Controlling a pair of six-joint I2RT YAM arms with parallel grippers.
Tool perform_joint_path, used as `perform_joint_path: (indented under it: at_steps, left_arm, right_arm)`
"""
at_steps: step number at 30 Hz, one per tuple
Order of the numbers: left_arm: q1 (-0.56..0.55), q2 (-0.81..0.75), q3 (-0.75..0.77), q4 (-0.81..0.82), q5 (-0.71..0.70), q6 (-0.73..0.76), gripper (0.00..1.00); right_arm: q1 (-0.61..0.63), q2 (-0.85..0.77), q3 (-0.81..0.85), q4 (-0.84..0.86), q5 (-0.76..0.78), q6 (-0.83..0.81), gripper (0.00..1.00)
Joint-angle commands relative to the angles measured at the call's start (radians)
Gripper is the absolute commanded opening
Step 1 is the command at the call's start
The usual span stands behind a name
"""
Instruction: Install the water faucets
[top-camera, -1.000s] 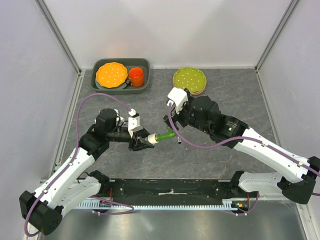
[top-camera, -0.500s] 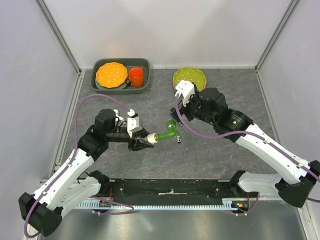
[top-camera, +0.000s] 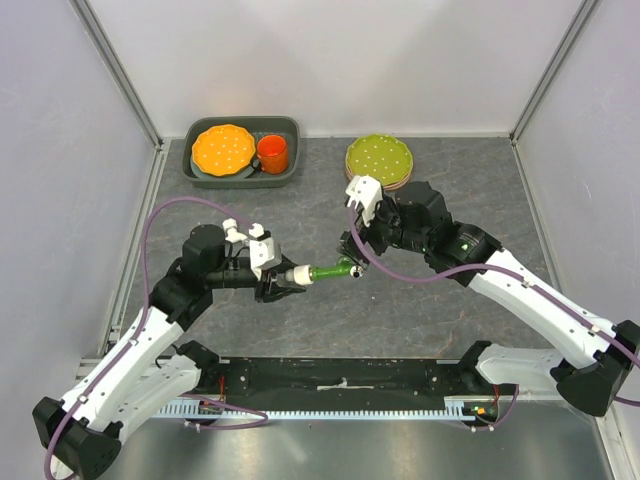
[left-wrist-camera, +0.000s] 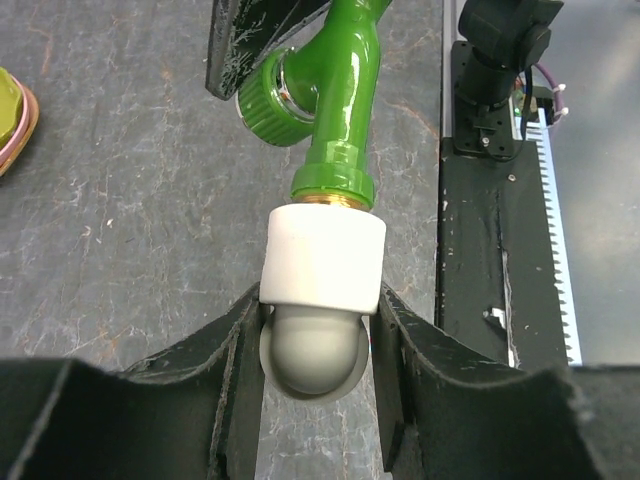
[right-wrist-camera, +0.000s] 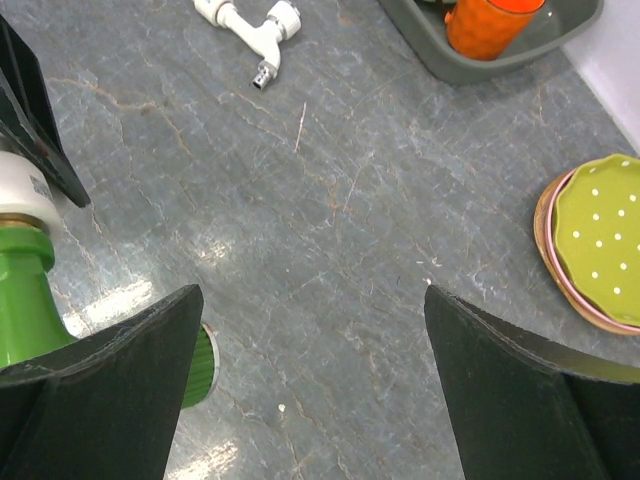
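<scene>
My left gripper (top-camera: 287, 278) is shut on the white end piece (left-wrist-camera: 325, 255) of the green faucet (top-camera: 328, 270) and holds it level above the table, pointing right. In the left wrist view the green body (left-wrist-camera: 340, 110) juts away from my fingers (left-wrist-camera: 225, 370), with a grey round end (left-wrist-camera: 312, 355) between them. My right gripper (top-camera: 350, 252) is open and empty, just beyond the faucet's far end; in its wrist view the gripper (right-wrist-camera: 310, 300) hangs over bare table with the green faucet (right-wrist-camera: 20, 290) at its left finger. The all-white faucet (right-wrist-camera: 250, 22) lies on the table.
A grey tray (top-camera: 200, 170) at the back left holds an orange plate (top-camera: 223, 148) and an orange cup (top-camera: 272, 153). A green dotted plate (top-camera: 379, 158) on a stack stands at the back middle. A black rail (top-camera: 340, 380) runs along the near edge.
My right gripper pulled back from the green faucet, then came down again near its far end. The faucet turned in my left gripper.
</scene>
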Motion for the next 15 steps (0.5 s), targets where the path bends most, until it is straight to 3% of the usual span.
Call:
perform_joint_path:
  at_steps: [1, 5, 11, 15]
  left_arm:
    - [0.001, -0.030, -0.009, 0.129, -0.112, -0.026, 0.02]
    - [0.004, -0.033, -0.020, 0.155, -0.123, -0.042, 0.02]
    - [0.004, -0.034, -0.028, 0.169, -0.108, -0.046, 0.02]
    - [0.013, -0.031, -0.034, 0.186, -0.109, -0.063, 0.02]
  right_arm:
    - [-0.001, -0.044, -0.034, -0.011, -0.046, 0.021, 0.98]
    - [-0.007, -0.072, -0.049, -0.006, -0.036, 0.027, 0.98]
    - [-0.034, -0.144, -0.066, 0.064, 0.128, 0.042, 0.98]
    - [-0.047, -0.246, -0.132, 0.141, 0.070, -0.032, 0.98]
